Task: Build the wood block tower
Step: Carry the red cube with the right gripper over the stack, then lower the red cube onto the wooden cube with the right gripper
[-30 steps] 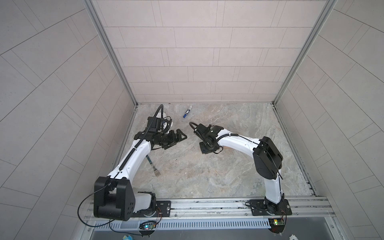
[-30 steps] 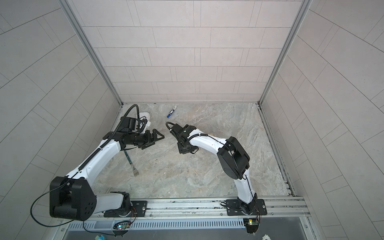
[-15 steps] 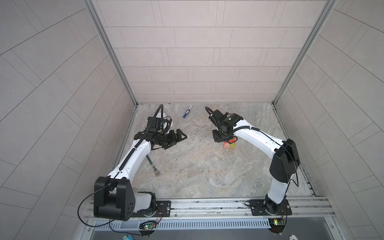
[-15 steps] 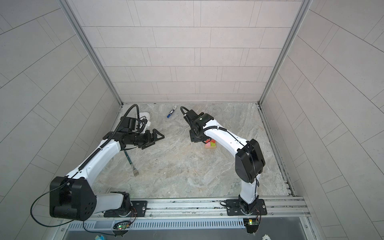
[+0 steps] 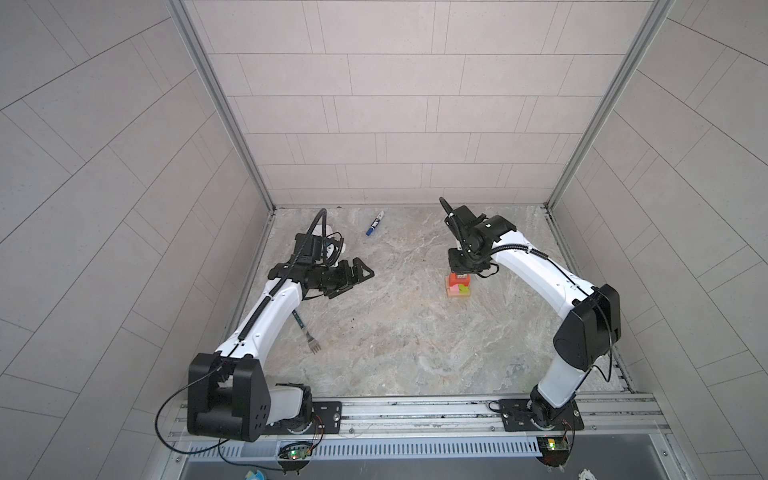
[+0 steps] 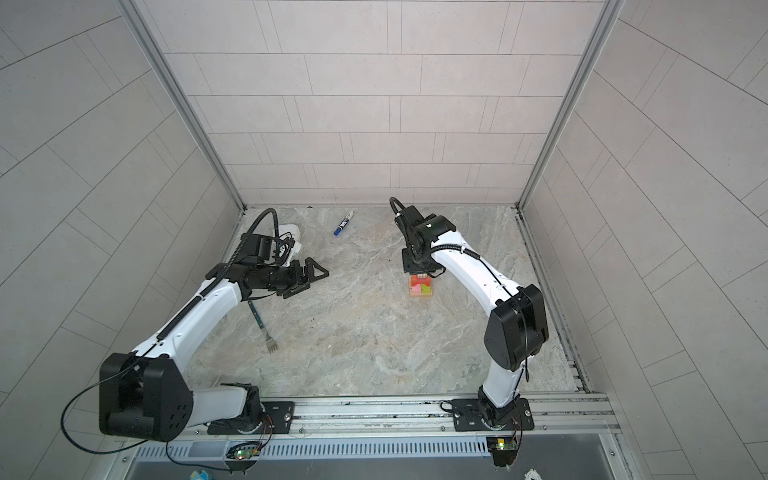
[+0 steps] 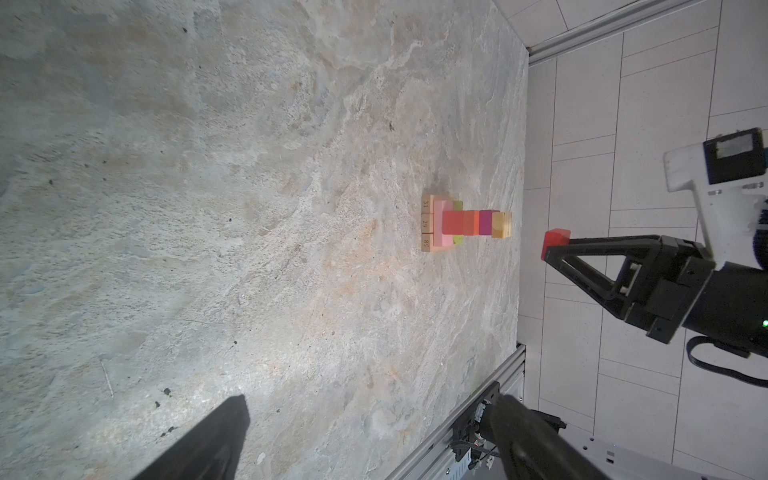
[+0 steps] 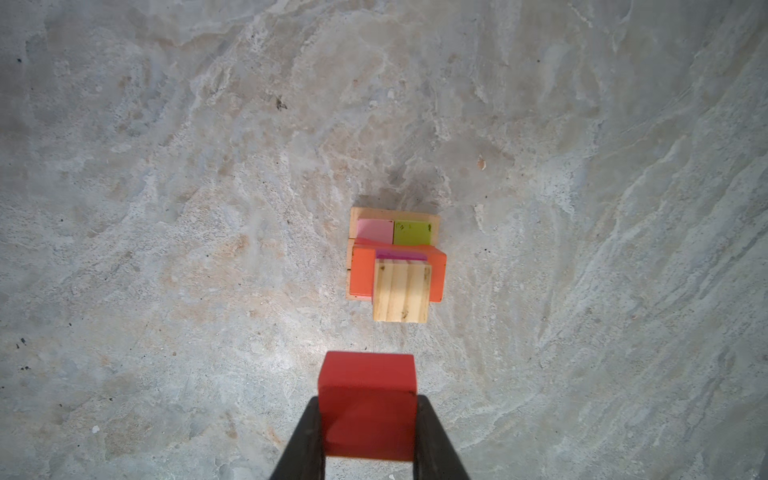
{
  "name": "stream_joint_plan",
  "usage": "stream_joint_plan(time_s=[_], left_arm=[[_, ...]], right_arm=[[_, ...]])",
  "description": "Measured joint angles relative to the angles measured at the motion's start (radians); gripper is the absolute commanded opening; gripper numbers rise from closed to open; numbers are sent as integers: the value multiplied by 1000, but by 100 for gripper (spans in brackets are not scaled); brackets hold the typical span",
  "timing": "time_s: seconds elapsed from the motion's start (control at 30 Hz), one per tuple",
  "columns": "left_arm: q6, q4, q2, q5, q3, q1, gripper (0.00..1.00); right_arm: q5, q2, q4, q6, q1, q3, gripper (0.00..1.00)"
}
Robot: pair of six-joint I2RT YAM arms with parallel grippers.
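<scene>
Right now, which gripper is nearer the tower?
Right. The right gripper, shut on a red cube, hangs just above the tower. The left gripper, open, is far off to its left in both top views.

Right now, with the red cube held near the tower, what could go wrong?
1. The tower narrows to single cubes, tan cube topmost; a hard or off-centre set-down of the red cube may topple it.
2. The right gripper holds the red cube only at its tips; it might slip or tilt on release.
</scene>
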Motion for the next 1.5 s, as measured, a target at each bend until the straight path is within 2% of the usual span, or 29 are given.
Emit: stream_joint_plan(time_s=[0.63, 1.5], left_arm=[[0, 1, 0, 0, -3, 0, 98], [0, 1, 0, 0, -4, 1, 98]], right_arm=[[-48, 3, 35, -20, -72, -50, 24], [-88, 47, 84, -50, -98, -75, 24]])
